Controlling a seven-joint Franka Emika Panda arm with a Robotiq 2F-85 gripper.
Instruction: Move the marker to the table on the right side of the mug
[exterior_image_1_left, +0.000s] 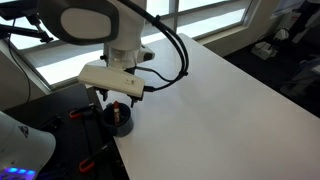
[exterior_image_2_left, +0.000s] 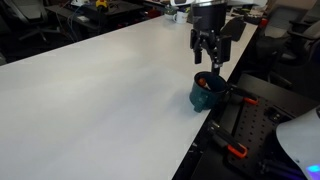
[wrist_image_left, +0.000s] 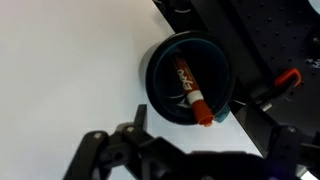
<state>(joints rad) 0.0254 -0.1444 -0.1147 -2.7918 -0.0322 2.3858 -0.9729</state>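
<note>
Wrist view shows the white table, the mug near its edge, and the marker leaning inside it. The gripper hovers above, jaws spread. It should descend astride the marker's reddish end, clear of the rim.

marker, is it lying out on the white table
No, in the wrist view the marker sits inside the mug, leaning against its wall.

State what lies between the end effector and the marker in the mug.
Nothing: only air separates the end effector from the marker inside the mug, per the wrist view.
</note>
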